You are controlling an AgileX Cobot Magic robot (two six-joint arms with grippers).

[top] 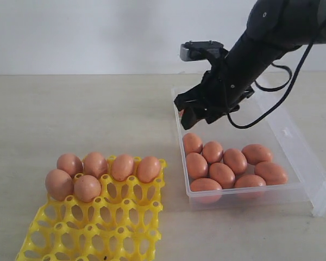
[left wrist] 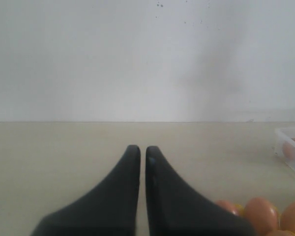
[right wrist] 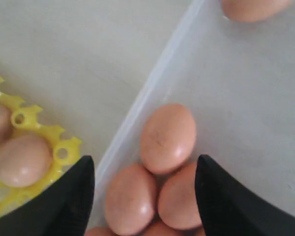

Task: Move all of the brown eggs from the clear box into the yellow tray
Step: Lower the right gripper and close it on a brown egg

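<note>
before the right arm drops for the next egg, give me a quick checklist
1. Right jaws open and empty: ok.
2. Target lined up: ok, in the right wrist view one brown egg lies between the jaws.
3. Room around the target: not ok, two neighbours press against it.
4. Free cups in the yellow tray: ok, six eggs fill the back, the rest is bare.
5. Left jaws out of the way: ok, shut, off by the tray, away from the clear box.
</note>
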